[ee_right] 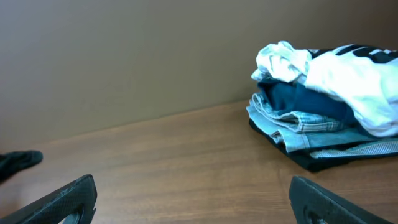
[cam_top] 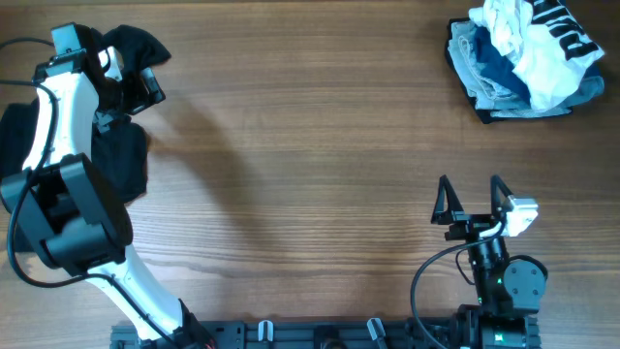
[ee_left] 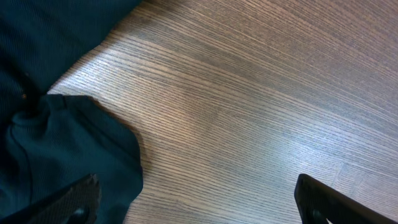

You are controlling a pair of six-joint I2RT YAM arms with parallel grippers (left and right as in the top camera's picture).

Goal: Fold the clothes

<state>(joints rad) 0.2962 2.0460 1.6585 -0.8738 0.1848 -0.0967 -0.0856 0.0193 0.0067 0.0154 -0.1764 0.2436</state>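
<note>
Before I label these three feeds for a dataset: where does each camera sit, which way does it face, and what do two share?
Overhead: above the table, looking straight down; left arm and right arm show.
Left wrist: low over the tabletop, facing down at mostly bare wood, the black garment along the left edge; open left fingers show.
Right wrist: near table level, facing across at the clothes pile; open right fingers show.
Shared: overhead and right wrist both see the pile.

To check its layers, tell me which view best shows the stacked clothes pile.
The right wrist view: the pile sits side-on, white garment over navy, pale denim and a dark bottom layer. Overhead shows the pile only from above, layers mostly hidden. The left wrist view misses it entirely.
</note>
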